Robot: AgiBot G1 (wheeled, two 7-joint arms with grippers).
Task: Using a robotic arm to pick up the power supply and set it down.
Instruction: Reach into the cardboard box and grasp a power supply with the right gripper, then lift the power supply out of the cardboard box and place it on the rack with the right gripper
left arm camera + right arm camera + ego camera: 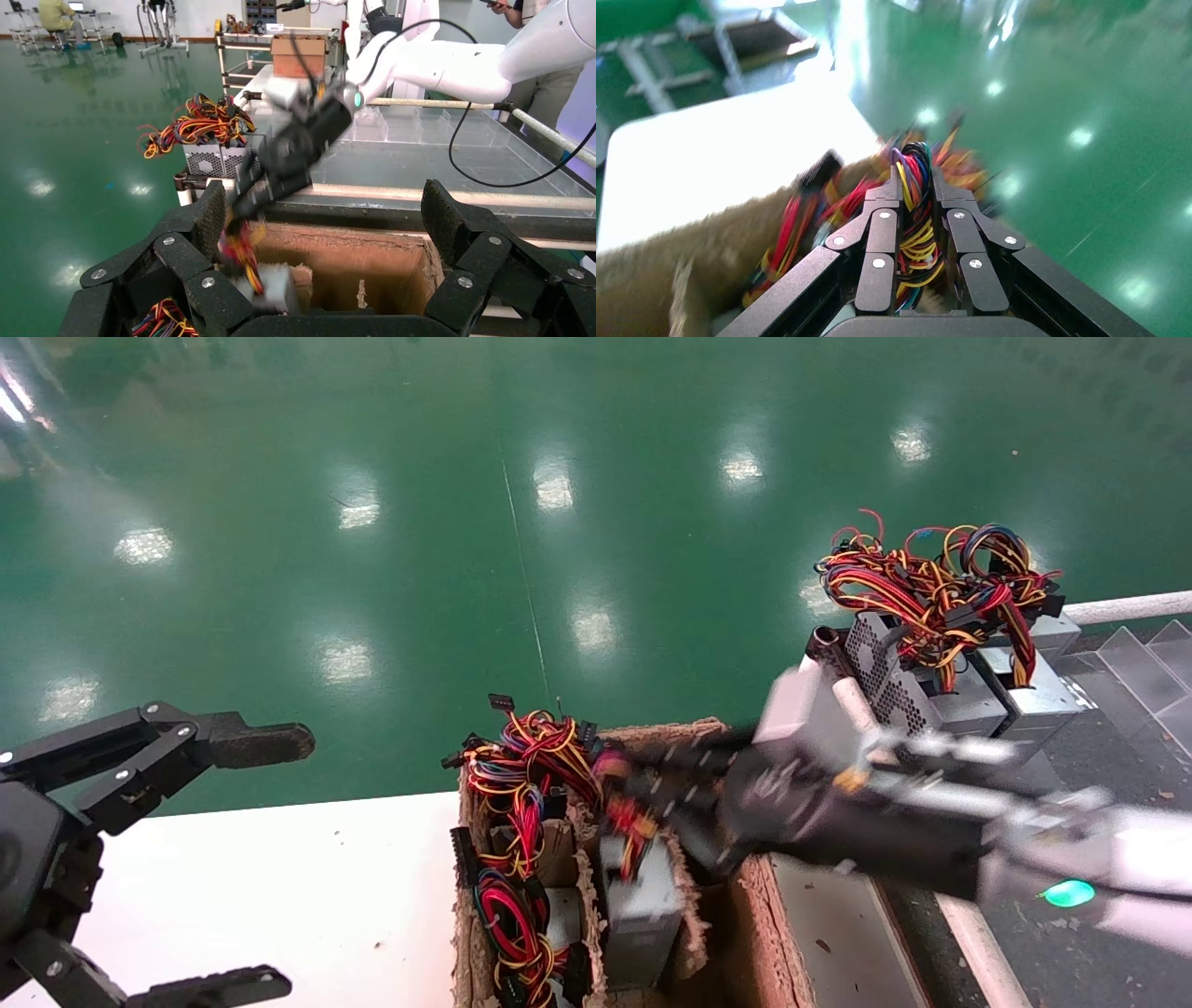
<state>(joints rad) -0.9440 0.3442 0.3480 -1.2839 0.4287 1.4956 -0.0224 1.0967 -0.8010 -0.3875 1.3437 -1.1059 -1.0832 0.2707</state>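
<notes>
Right hand (pixel 643 794), centre frame, is clamped on the supply's wires (pixel 916 210); the supply (pixel 638 905) hangs low in the box (pixel 754 896). Lift begun, set-down outstanding. Left hand (pixel 251 859) idle, fingers apart, lower left.

R hand (pixel 652 784) blurred; power supply (pixel 643 905) partly hidden by wires.

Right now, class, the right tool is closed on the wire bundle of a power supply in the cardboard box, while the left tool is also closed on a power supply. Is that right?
Not quite. The right tool is indeed closed on the wire bundle of the power supply in the cardboard box. But the left tool is open and holds nothing, off to the side, as the head view shows.
</notes>
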